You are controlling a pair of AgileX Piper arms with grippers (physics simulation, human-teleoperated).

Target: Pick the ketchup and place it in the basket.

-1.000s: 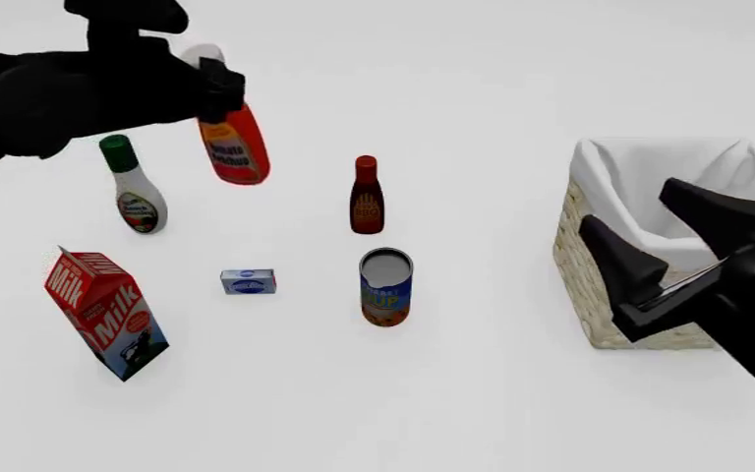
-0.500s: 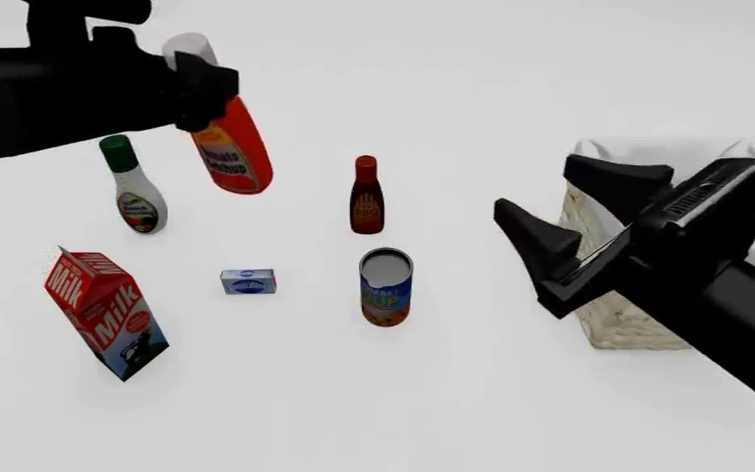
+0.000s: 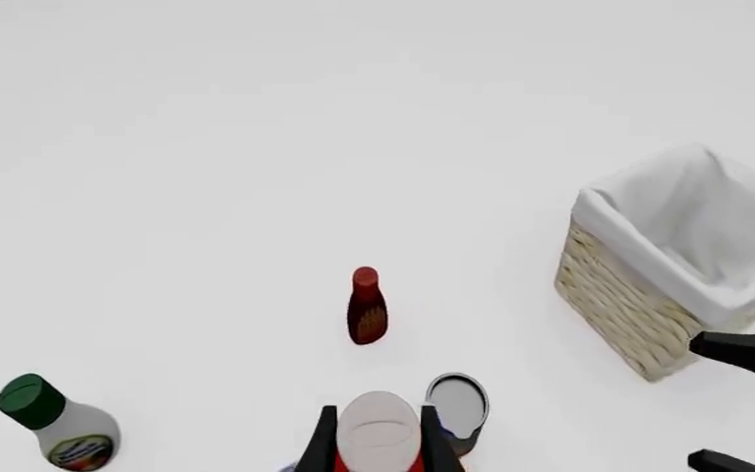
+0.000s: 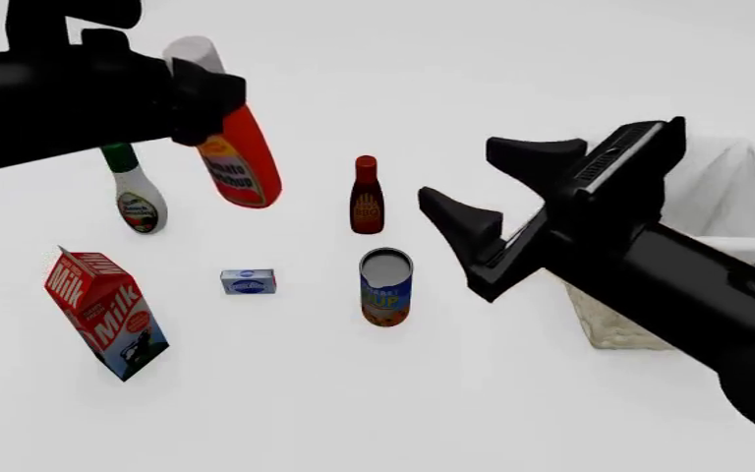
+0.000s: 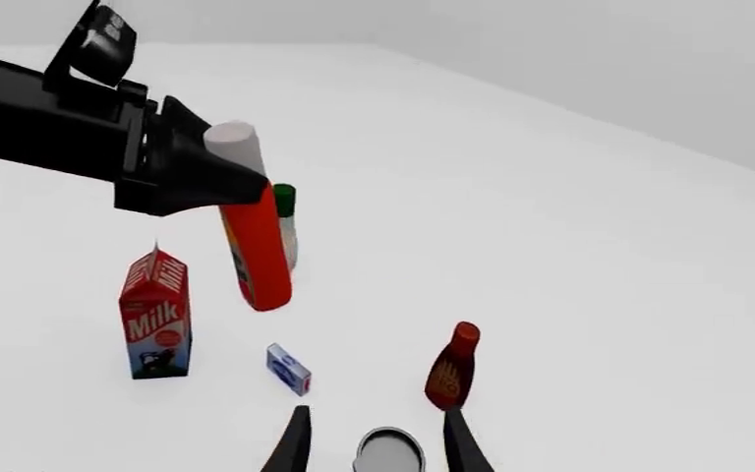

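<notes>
The ketchup (image 4: 241,162), a red-orange bottle with a white cap, hangs tilted in the air at the back left, above the table. My left gripper (image 4: 204,96) is shut on its neck just below the cap. The left wrist view shows the cap (image 3: 379,430) between the two fingers. My right gripper (image 4: 460,175) is open and empty, in the air right of the middle, in front of the basket (image 4: 742,202). The right arm hides much of the basket; its wicker wall (image 3: 627,307) and white lining show in the left wrist view. In the right wrist view the ketchup (image 5: 259,254) hangs well ahead of the open right gripper (image 5: 375,421).
Standing on the table are a slim dark-red bottle (image 4: 366,197), an open soup can (image 4: 385,287), a small blue box (image 4: 248,282), a red milk carton (image 4: 105,313) and a white bottle with a green cap (image 4: 133,195). The white bottle is just below the left arm.
The right arm has swung left and up from the basket's front toward the table's middle, its gripper still open. The left gripper has carried the ketchup slightly to the right.
</notes>
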